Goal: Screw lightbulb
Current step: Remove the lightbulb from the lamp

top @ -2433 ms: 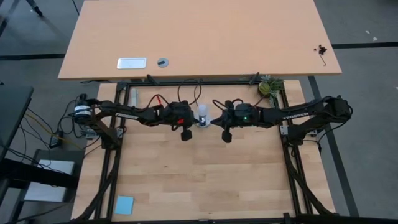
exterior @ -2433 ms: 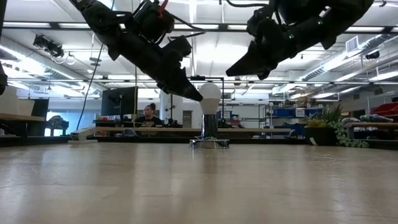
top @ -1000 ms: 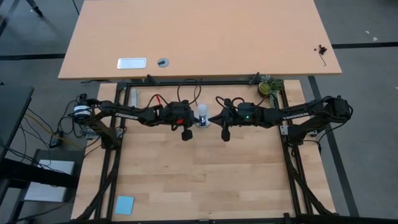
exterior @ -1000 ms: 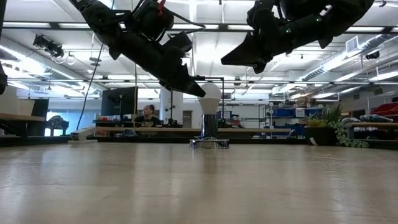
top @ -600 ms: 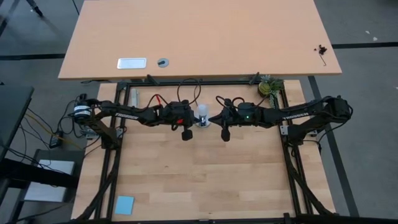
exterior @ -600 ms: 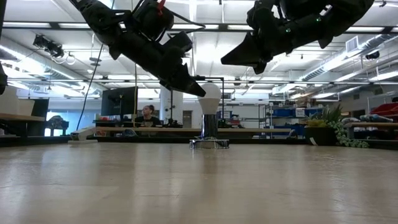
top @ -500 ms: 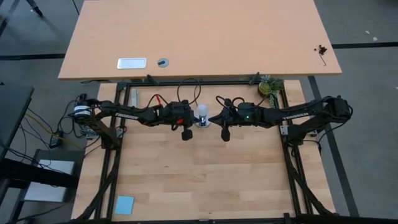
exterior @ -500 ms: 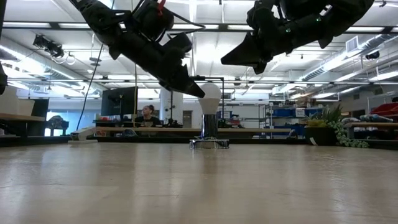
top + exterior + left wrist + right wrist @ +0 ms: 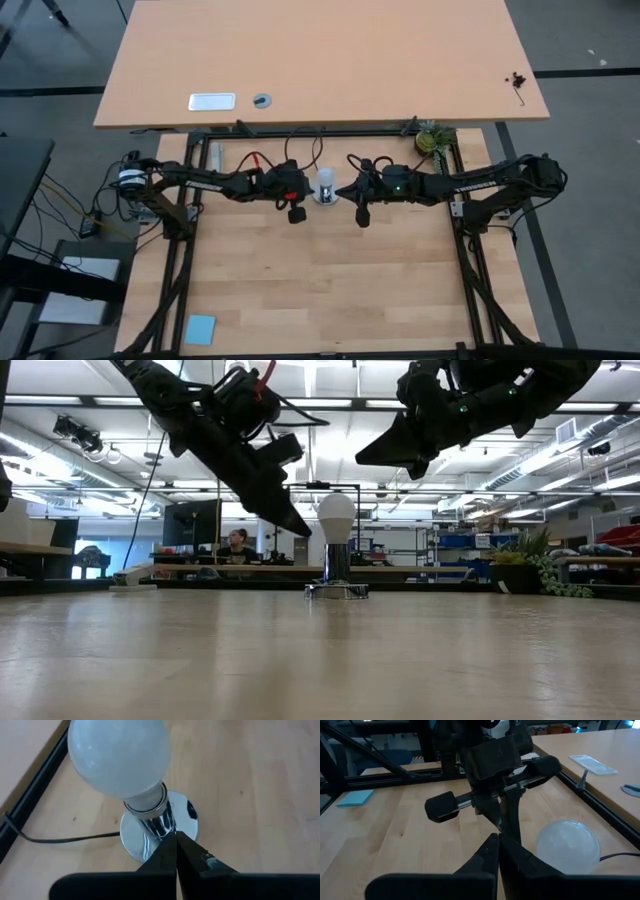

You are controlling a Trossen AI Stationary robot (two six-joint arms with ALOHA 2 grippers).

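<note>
White lightbulb (image 9: 118, 757), silver socket (image 9: 159, 827)

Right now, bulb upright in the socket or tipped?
Upright. The bulb stands straight on the socket in the low view, with neither arm holding it.

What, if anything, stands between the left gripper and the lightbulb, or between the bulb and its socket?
Nothing visible does. The lightbulb already stands upright in the silver socket base. The left gripper, shut, hangs just beside it with open air between. The right gripper, also shut, hovers higher on the other side.
</note>
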